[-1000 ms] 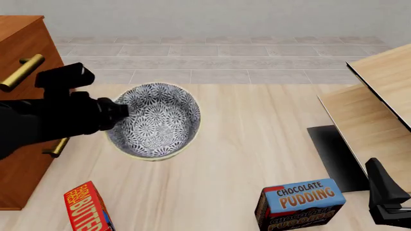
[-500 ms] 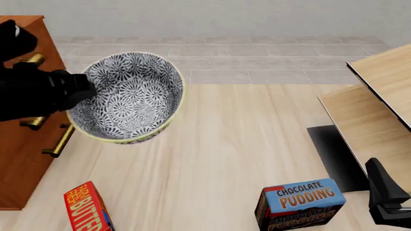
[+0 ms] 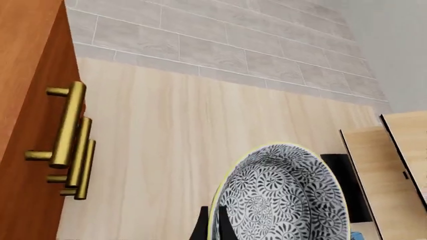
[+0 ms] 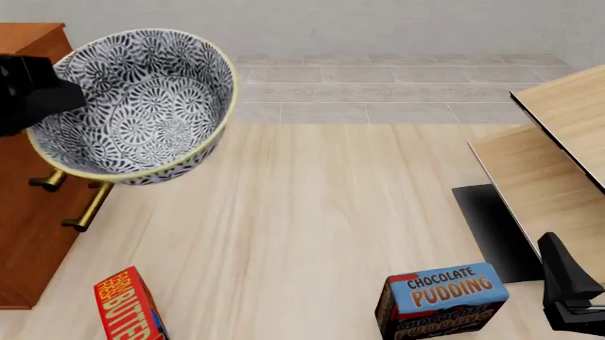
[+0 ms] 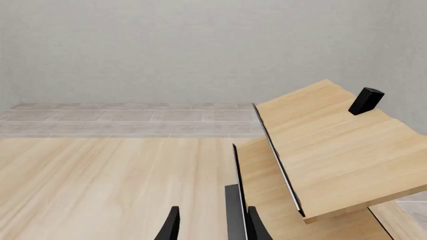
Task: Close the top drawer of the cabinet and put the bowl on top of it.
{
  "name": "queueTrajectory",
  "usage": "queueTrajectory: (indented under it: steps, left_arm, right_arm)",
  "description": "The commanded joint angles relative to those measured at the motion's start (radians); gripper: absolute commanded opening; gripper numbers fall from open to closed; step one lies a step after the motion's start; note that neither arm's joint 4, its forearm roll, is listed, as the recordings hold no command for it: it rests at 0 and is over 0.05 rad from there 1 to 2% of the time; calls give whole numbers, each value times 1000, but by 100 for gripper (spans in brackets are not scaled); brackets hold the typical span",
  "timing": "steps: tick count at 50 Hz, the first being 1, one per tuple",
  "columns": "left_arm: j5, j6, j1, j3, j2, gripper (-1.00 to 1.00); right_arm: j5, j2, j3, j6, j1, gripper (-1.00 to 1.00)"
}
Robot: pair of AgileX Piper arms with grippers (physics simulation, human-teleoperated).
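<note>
My left gripper is shut on the left rim of the patterned bowl, which it holds tilted in the air beside the cabinet, level with its top edge. In the left wrist view the fingers pinch the bowl at its yellowish rim. The cabinet's top drawer handle lines up with the two lower handles, and no drawer front sticks out. The bowl hides the top handle in the front view. At the near right, my right gripper is open and holds nothing.
A chocolate pudding box stands near the front, right of centre. A red butter box stands at the front left. Pale wooden furniture with a dark base panel fills the right side.
The left gripper has lifted the bowl off the table and carried it up and to the left, toward the cabinet top. The right arm has not moved.
</note>
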Motion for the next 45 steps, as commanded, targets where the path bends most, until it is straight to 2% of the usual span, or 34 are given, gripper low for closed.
queueTrajectory:
  steps: [1,23,33,45]
  left_arm:
    - [58,0,56,-96,9,-100]
    - [163,2,174,-322,89,-100]
    - [205,-8,255,-440,146,-100]
    - [213,-33,357,-528,213,-100]
  right_arm:
    - [-1,-2,2,0,0,100]
    - [-1,-2,2,0,0,100]
    - [-1,-2,2,0,0,100]
    - [0,-2,2,0,0,100]
